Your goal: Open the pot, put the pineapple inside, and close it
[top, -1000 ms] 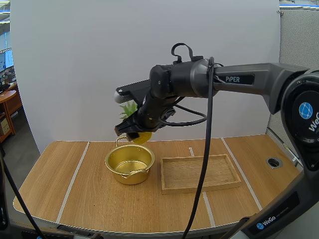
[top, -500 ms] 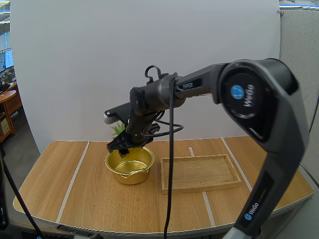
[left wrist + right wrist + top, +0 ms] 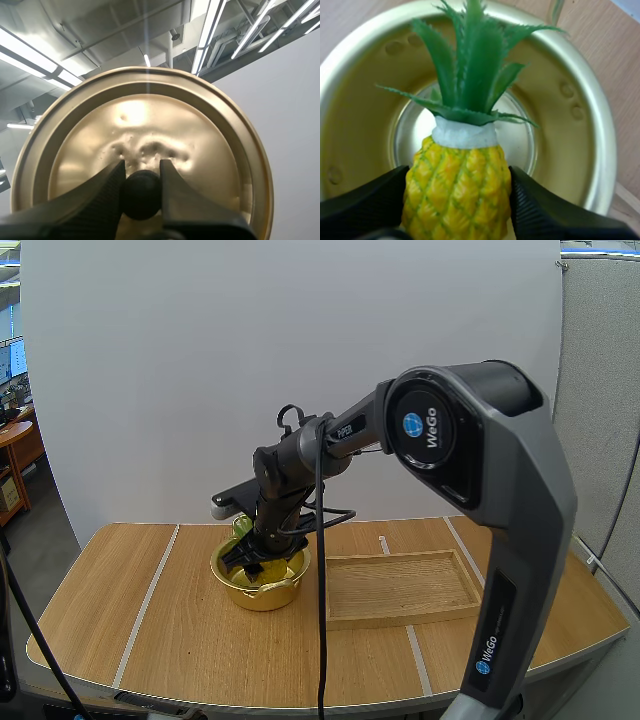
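The gold pot (image 3: 262, 585) stands open on the table, left of the wooden tray. My right gripper (image 3: 258, 558) reaches down into its mouth, shut on the yellow pineapple (image 3: 457, 192); its green leaves (image 3: 467, 65) point across the pot's shiny floor (image 3: 520, 135). The black fingers (image 3: 540, 210) press both sides of the fruit. In the left wrist view my left gripper (image 3: 142, 187) is shut on the black knob (image 3: 142, 194) of the gold lid (image 3: 145, 145), which is held up in the air with its top facing the camera.
A shallow wooden tray (image 3: 402, 587) lies just right of the pot. White tape lines (image 3: 150, 595) run across the wooden table top.
My right arm has swung left and down, lowering the pineapple from above the pot's far rim into the pot's mouth.
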Controlling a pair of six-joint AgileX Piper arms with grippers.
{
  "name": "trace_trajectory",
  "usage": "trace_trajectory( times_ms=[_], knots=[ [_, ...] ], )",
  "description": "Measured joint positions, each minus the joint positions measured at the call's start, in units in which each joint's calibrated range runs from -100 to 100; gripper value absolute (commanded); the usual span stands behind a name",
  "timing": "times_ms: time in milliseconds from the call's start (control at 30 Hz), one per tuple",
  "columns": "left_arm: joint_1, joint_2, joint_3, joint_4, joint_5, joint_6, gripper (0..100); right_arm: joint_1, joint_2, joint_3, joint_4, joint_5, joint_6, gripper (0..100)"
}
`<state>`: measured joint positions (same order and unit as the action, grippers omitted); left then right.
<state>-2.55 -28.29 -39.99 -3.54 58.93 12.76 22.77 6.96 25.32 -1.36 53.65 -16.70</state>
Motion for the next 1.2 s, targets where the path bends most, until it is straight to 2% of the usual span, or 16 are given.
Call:
trace_trajectory(
  times_ms=[300, 333, 400, 433, 500, 833, 1000, 1200],
  knots=[
    [0.0, 0.0, 0.0, 0.0, 0.0, 0.0, 0, 0.0, 1.25, -0.29, -0.75, -0.15, 0.0, 0],
    [0.0, 0.0, 0.0, 0.0, 0.0, 0.0, 0, 0.0, 1.25, -0.29, -0.84, -0.15, 0.0, 6],
    [0.0, 0.0, 0.0, 0.0, 0.0, 0.0, 0, 0.0, 1.25, -0.43, -0.84, -0.15, 0.0, 32],
    [0.0, 0.0, 0.0, 0.0, 0.0, 0.0, 0, 0.0, 1.25, -0.43, -0.84, -0.15, 0.0, 52],
    [0.0, 0.0, 0.0, 0.0, 0.0, 0.0, 0, 0.0, 1.25, -0.43, -0.84, -0.15, 0.0, 100],
    [0.0, 0.0, 0.0, 0.0, 0.0, 0.0, 0, 0.0, -2.61, -0.57, -0.84, 0.22, 0.43, 100],
    [0.0, 0.0, 0.0, 0.0, 0.0, 0.0, 0, 0.0, -9.94, -0.57, -0.84, 3.15, 0.93, 100],
    [0.0, 0.0, 0.0, 0.0, 0.0, 0.0, 0, 0.0, -23.34, -0.57, -0.84, 9.01, 1.27, 100]
  ],
)
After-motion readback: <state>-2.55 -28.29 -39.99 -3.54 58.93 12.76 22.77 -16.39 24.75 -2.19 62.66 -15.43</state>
